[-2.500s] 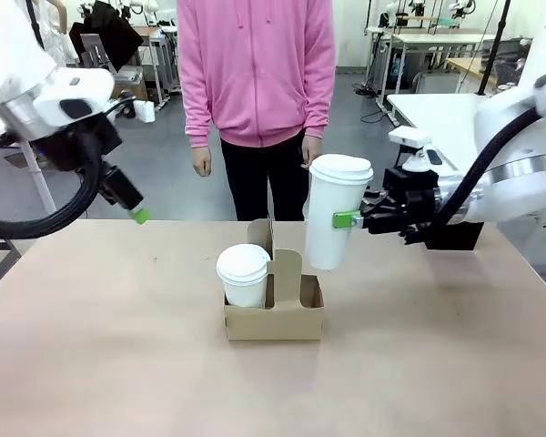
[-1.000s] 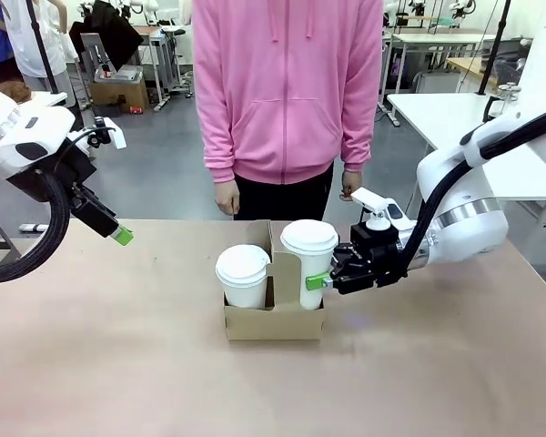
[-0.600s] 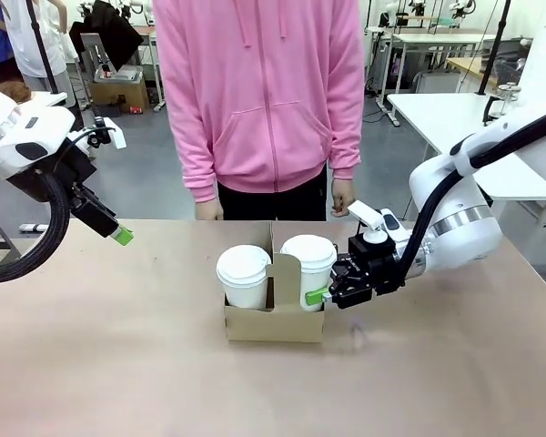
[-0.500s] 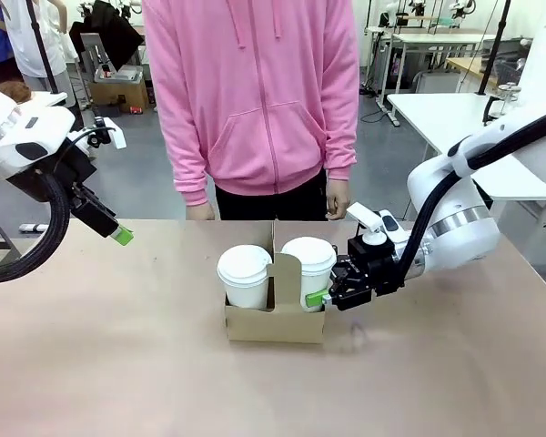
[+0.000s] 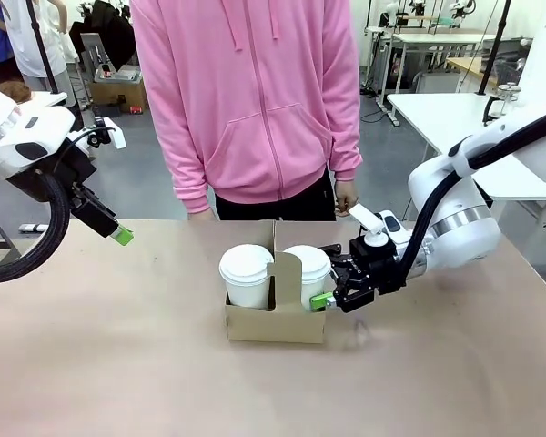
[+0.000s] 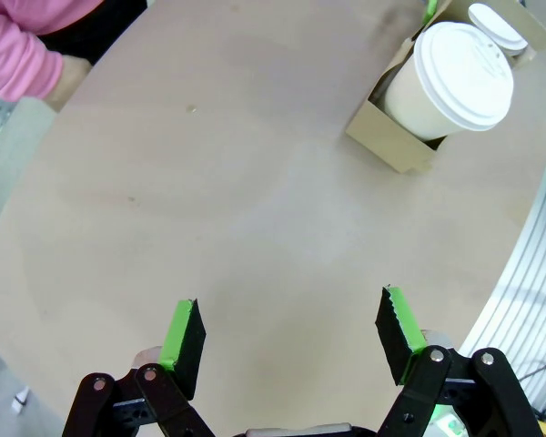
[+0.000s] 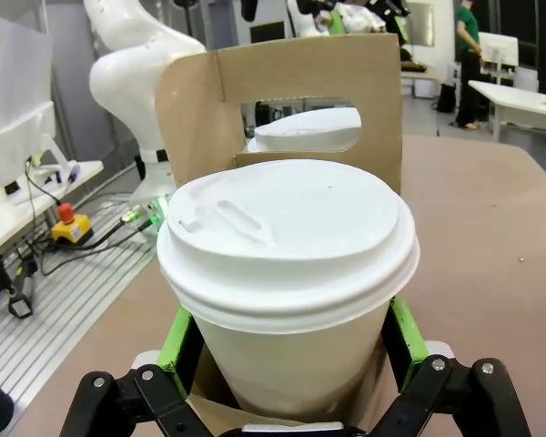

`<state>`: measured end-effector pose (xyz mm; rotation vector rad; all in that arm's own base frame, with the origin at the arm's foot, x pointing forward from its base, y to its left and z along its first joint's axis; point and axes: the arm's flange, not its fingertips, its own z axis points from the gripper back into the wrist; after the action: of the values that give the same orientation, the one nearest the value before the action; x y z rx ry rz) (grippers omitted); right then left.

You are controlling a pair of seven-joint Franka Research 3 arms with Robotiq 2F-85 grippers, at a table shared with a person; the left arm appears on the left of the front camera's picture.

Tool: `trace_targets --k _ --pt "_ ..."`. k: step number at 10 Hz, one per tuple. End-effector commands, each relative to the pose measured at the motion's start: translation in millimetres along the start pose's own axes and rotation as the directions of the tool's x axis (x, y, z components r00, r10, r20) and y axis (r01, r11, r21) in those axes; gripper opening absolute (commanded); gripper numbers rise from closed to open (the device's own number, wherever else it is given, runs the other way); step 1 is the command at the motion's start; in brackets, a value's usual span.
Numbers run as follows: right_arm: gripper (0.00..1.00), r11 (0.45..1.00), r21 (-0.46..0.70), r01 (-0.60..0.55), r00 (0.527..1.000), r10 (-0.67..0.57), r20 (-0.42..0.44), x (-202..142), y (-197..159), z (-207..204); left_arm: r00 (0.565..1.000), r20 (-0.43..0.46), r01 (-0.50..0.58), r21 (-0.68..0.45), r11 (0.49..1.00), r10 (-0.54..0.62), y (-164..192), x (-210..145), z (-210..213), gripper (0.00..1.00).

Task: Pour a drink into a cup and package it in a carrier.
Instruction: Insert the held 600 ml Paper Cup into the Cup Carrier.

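My right gripper (image 5: 324,300) has brought the cup (image 5: 307,274) down from above into the carrier's (image 5: 275,320) right slot, beside the other lidded cup (image 5: 247,276). It's seated, so I judge packaging all but done. Jaws still pinching the cup low on its body, green pads (image 7: 402,331) at either side. Paper cup is smooth, tapered, with a white plastic lid; the carrier is matte brown cardboard with a cut-out handle. Left gripper (image 6: 291,339) hangs spread over bare table (image 6: 255,228). A person in a pink hoodie (image 5: 255,100) stands at the far edge.
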<state>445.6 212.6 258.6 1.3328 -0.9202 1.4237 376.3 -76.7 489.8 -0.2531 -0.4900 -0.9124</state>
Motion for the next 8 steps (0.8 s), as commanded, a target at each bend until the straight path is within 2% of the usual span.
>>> trace_targets --k 1,4,5,7,8 --pt "1.00 0.998 -0.031 -0.057 0.998 0.056 -0.027 9 3 17 1.000 -0.011 0.005 0.007 1.000 -0.005 1 0 2 0.94" --pt "1.00 0.989 -0.133 -0.066 0.997 0.060 -0.053 25 13 69 1.000 -0.011 0.005 0.007 1.000 -0.005 1 0 2 0.94" --pt "1.00 0.975 -0.214 -0.062 0.994 0.041 -0.104 33 21 101 1.000 -0.011 0.005 0.007 1.000 -0.005 1 0 2 0.94" --pt "1.00 0.921 -0.388 0.037 0.983 -0.102 -0.150 56 48 166 1.000 -0.011 0.005 0.007 1.000 -0.005 1 0 2 0.94" --pt "1.00 0.875 -0.466 0.132 0.967 -0.218 -0.135 64 68 199 1.000 -0.011 0.005 0.007 1.000 -0.005 1 0 2 0.94"
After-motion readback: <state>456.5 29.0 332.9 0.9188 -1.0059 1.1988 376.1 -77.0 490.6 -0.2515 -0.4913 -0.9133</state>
